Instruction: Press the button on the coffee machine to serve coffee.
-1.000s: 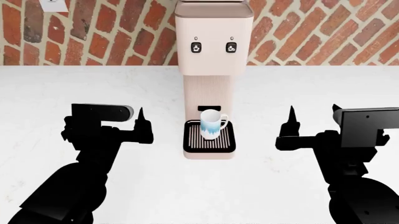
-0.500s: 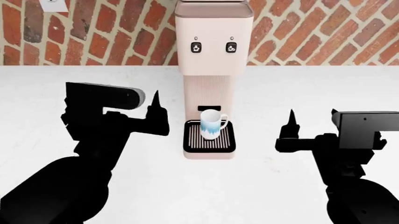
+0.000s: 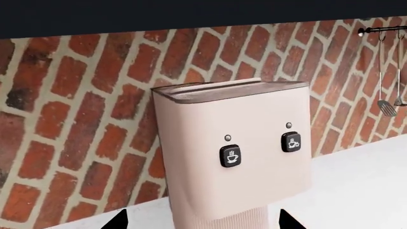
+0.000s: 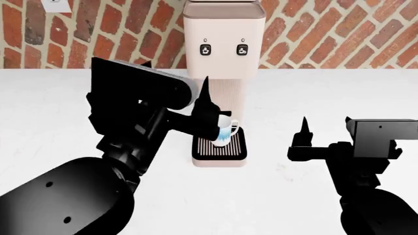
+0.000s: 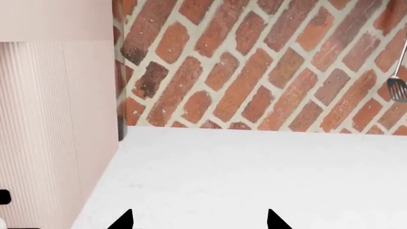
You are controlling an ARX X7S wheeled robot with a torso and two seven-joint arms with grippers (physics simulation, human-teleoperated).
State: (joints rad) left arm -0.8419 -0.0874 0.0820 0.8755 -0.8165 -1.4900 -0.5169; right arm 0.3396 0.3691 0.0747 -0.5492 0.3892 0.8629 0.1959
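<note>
The pale beige-pink coffee machine stands at the back of the white counter, against the brick wall. Two black cup-icon buttons sit on its front. A white-and-blue mug stands on the black slatted drip tray, partly hidden by my left arm. My left gripper is open and empty, raised in front of the machine's ribbed column, below and left of the buttons. In the left wrist view the left gripper faces the machine and its left button. My right gripper is open and empty to the right of the machine, low over the counter.
The white counter runs to the brick wall. A wall outlet is at the far left. Kitchen utensils hang on a rail to the right. The right wrist view shows the right gripper, the ribbed column and a spatula.
My left arm has risen and moved right toward the machine, and now covers part of the mug. The right arm has barely moved.
</note>
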